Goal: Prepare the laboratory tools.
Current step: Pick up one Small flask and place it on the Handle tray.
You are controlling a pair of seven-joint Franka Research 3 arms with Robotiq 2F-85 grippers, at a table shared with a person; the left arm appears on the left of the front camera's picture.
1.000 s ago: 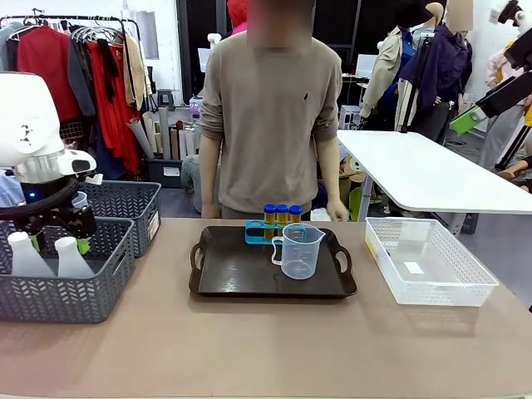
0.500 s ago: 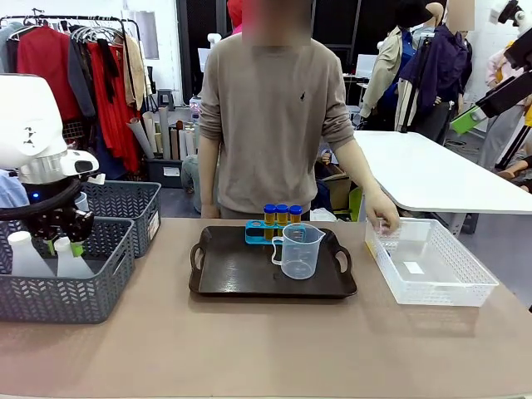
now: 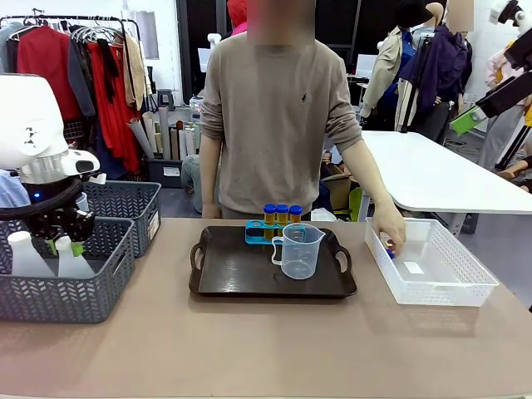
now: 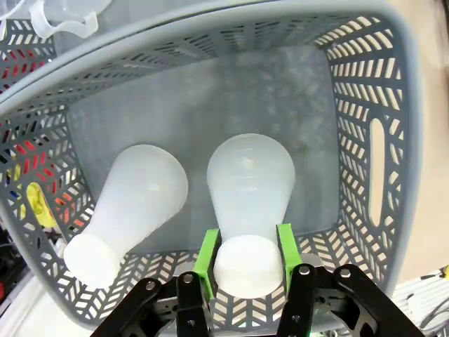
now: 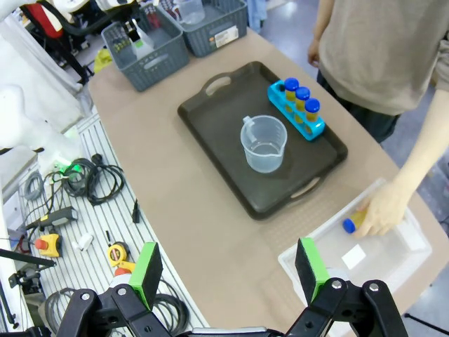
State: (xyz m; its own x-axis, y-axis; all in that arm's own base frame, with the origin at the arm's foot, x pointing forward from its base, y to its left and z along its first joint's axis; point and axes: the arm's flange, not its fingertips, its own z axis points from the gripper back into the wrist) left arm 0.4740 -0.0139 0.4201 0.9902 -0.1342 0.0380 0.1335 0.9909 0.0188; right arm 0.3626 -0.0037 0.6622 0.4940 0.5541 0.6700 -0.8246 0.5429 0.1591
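Note:
Two white conical flasks stand in the near grey basket (image 3: 100, 287) at the left. My left gripper (image 3: 66, 243) reaches down into it and is shut on the neck of the right flask (image 4: 249, 189); both green pads (image 4: 208, 256) press that neck. The other flask (image 4: 133, 203) leans beside it. On the black tray (image 3: 241, 278) stand the clear beaker (image 3: 299, 251) and the blue rack (image 3: 278, 229) holding three blue-capped amber tubes. The person's hand (image 3: 387, 233) holds another amber tube (image 5: 353, 222) inside the white basket. My right gripper (image 5: 228, 277) hangs open high above the table.
A second grey basket (image 3: 129, 208) stands behind the first. The white mesh basket (image 3: 440, 278) sits right of the tray. The person stands at the far edge. Bare tabletop (image 3: 266, 349) lies in front of the tray.
My left gripper has shut on the flask's neck. The person's hand has moved right from the table's far edge into the white basket, down to a tube.

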